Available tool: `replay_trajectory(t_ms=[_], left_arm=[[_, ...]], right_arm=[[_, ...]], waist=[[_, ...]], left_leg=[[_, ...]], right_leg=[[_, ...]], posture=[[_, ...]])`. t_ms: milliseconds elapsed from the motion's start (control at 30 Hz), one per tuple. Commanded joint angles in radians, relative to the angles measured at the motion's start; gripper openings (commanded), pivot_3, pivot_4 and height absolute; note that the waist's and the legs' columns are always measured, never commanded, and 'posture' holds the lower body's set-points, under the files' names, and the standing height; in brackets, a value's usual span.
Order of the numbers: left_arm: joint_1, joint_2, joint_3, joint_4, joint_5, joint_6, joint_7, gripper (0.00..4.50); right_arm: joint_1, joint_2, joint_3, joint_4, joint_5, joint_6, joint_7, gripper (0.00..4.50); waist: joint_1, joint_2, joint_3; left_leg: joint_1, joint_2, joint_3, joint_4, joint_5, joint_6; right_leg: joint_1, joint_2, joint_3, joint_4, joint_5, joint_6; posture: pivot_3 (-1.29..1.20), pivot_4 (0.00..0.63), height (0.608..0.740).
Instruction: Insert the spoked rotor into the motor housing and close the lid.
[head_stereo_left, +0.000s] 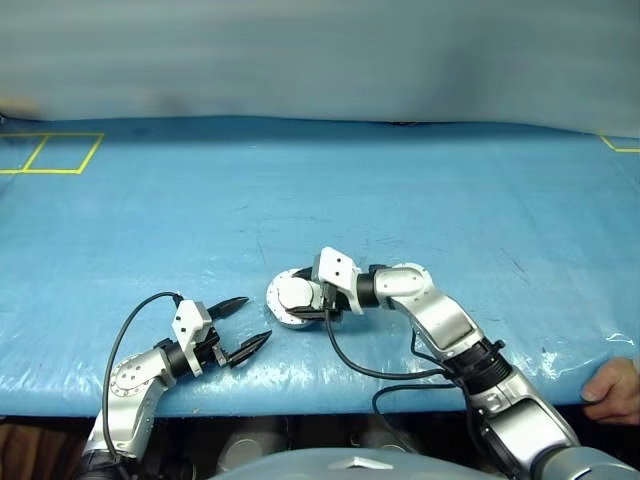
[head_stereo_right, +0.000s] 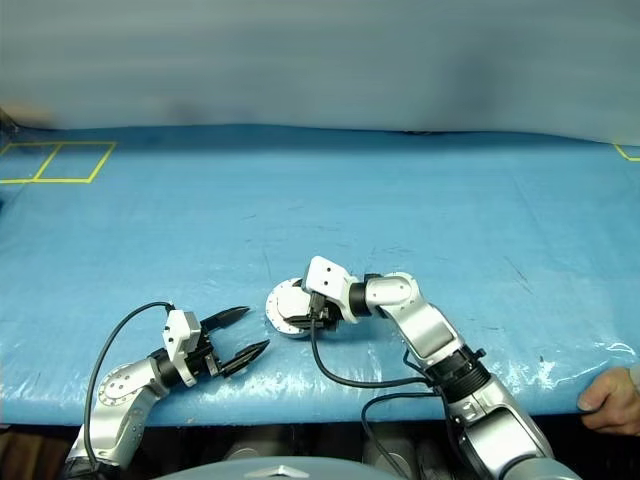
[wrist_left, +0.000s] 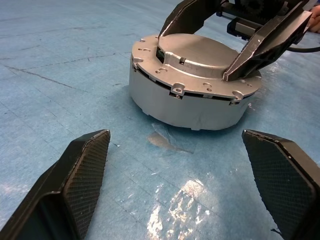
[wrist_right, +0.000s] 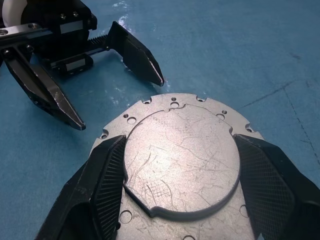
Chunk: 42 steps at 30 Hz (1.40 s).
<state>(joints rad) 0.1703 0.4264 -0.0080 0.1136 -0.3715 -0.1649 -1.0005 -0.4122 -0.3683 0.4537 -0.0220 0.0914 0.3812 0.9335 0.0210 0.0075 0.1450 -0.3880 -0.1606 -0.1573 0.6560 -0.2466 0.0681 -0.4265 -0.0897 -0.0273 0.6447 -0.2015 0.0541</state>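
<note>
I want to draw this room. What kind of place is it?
Probably a robot test workshop: a big table under a blue sheet, yellow tape squares marked on it, and a metal motor housing with its lid closed.

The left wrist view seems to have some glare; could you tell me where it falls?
Left wrist view: a white sheen lies on the blue plastic table cover in front of the round silver-grey lid. Right wrist view: the lid's scratched plain face reflects softly.

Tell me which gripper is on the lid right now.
The right gripper: its fingers sit on either side of the lid's raised centre. The left gripper hangs open beside the housing, touching nothing.
</note>
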Motion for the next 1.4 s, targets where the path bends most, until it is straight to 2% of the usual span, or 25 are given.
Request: replay_trajectory(t_ms=[33,233,733,1000,1167,1267,1400], left_arm=[[0.002,-0.002,0.009,-0.028,-0.006,-0.009,0.004,4.50],[0.003,-0.004,0.008,-0.029,-0.007,-0.009,0.004,4.50],[-0.004,-0.005,0.010,-0.029,-0.007,-0.011,0.004,4.50],[-0.030,-0.031,0.055,-0.072,-0.083,0.035,0.036,4.50],[-0.054,-0.020,0.042,-0.107,-0.121,0.108,0.012,4.50],[-0.080,-0.018,0.025,-0.110,-0.109,0.140,0.011,3.88],[-0.112,-0.013,-0.011,-0.090,-0.040,0.126,0.018,2.52]], right_arm=[[-0.001,-0.031,0.002,0.043,-0.050,0.037,-0.026,3.03],[-0.002,-0.020,-0.029,0.025,-0.005,0.061,-0.022,3.03],[-0.012,-0.034,-0.021,0.019,-0.024,0.056,-0.035,3.03],[0.003,-0.026,-0.002,0.047,-0.035,0.067,-0.052,3.03],[0.004,-0.025,-0.003,0.045,-0.033,0.067,-0.056,3.03],[0.007,-0.025,-0.002,0.041,-0.034,0.068,-0.058,3.03],[0.011,-0.028,0.000,0.035,-0.037,0.065,-0.064,3.03]], waist=[[0.001,0.000,0.000],[0.006,0.000,0.000],[0.010,0.000,0.000],[0.010,0.000,0.000],[0.010,0.000,0.000],[0.010,0.000,0.000],[0.010,0.000,0.000]], left_leg=[[0.000,0.000,0.000,0.000,0.000,0.000],[0.002,0.000,0.000,0.000,0.000,0.000],[0.002,0.000,0.000,0.000,0.000,0.001],[0.002,0.000,0.000,0.000,0.000,0.000],[0.003,0.001,0.000,0.000,0.000,0.000],[0.003,0.001,0.000,0.000,0.000,0.000],[0.003,0.001,0.000,0.000,0.001,0.000]], right_leg=[[0.000,0.000,0.000,0.000,0.000,0.000],[0.001,0.000,0.000,0.000,0.000,0.000],[0.001,0.000,0.000,0.000,0.000,0.000],[0.002,0.001,0.000,0.000,0.000,0.000],[0.002,0.001,0.001,0.000,0.000,0.001],[0.002,0.001,0.001,0.000,0.000,0.001],[0.002,0.002,0.001,0.000,0.000,0.001]], posture=[[0.00,0.150,0.740],[0.00,0.150,0.740],[0.00,0.150,0.740],[0.00,0.150,0.740],[0.00,0.150,0.740],[0.00,0.150,0.740],[0.00,0.150,0.740]])
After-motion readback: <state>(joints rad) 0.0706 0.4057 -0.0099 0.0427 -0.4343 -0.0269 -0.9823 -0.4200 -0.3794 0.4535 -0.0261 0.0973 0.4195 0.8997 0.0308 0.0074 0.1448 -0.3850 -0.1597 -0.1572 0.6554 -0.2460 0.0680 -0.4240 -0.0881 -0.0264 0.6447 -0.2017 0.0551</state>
